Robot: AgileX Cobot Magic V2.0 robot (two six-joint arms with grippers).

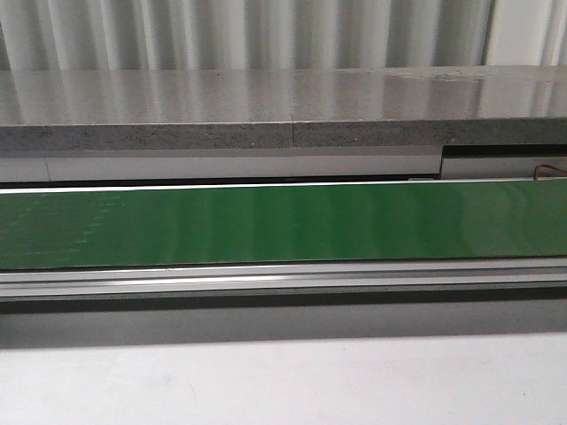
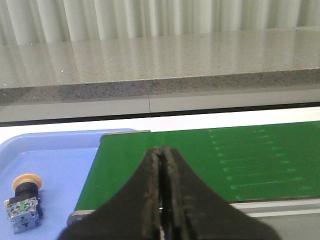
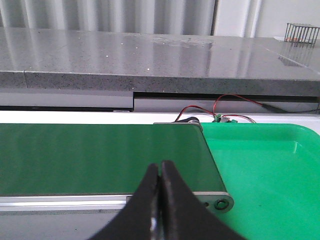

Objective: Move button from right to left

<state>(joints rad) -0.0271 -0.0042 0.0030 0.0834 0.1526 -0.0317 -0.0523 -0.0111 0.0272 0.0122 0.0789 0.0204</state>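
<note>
Button [image 2: 24, 202] inside blue tray [image 2: 60, 165], beside belt [image 2: 210, 160] end

Front view faces belt [image 1: 283, 226]; wrist views share it.

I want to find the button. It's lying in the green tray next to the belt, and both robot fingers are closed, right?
Not quite. The button lies in the blue tray, not the green tray, which holds no button in the part shown. The left wrist view shows it, beside the belt. Both sets of fingers are indeed closed.
</note>
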